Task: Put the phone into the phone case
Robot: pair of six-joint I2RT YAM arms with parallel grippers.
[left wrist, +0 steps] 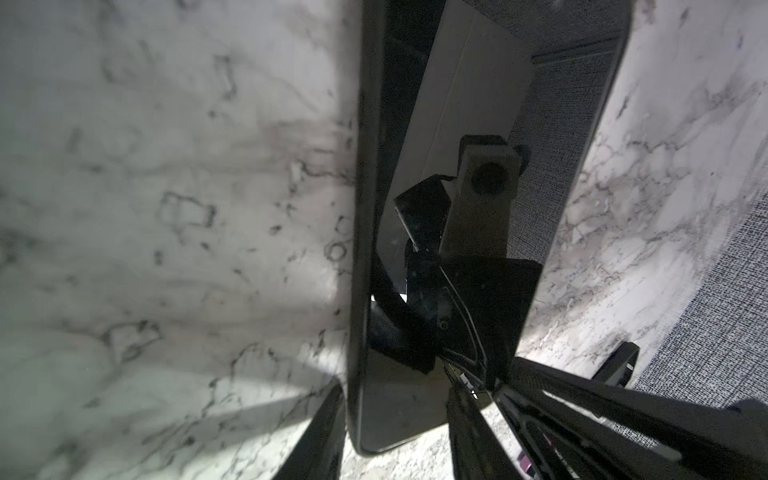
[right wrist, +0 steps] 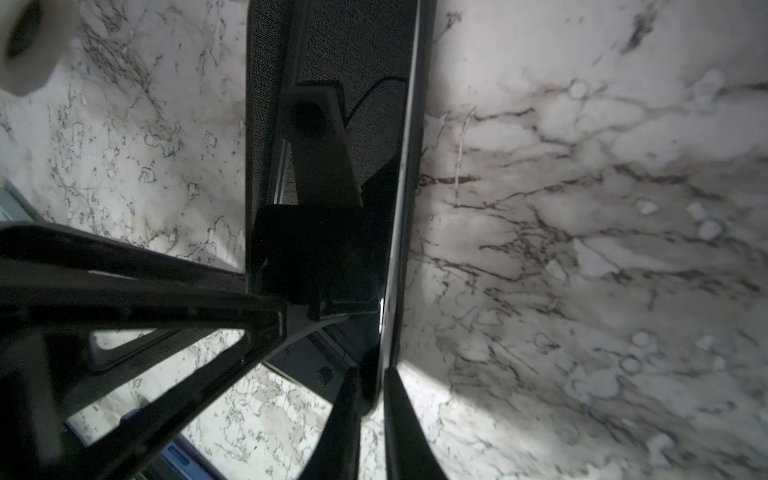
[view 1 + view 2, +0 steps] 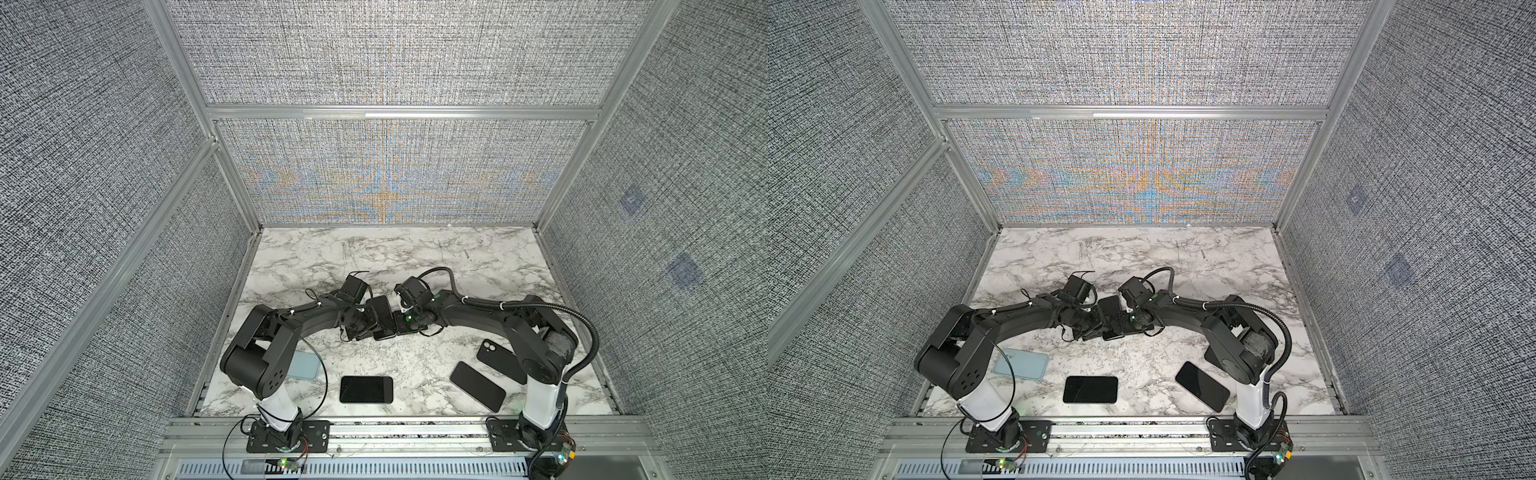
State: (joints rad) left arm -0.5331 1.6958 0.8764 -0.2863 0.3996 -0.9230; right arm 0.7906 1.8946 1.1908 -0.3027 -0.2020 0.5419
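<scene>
A black phone [image 3: 380,313] [image 3: 1111,309] with a glossy screen is held over the middle of the marble table [image 3: 415,257], between both arms. My left gripper [image 1: 395,399] [image 3: 369,323] is part open and closing on the phone [image 1: 399,395] near a short end. My right gripper [image 2: 370,384] [image 3: 401,322] is shut on the phone [image 2: 332,249], pinching a thin edge at a corner. A dark rim runs round the screen; I cannot tell whether it is a phone case. A light blue phone case [image 3: 304,364] [image 3: 1021,363] lies front left, partly under the left arm.
A black phone [image 3: 366,389] [image 3: 1090,389] lies flat near the front edge. A second black phone [image 3: 477,386] [image 3: 1202,386] lies front right. Beside the right arm lies a black phone back or case with two camera rings [image 3: 494,357]. Fabric walls enclose the table.
</scene>
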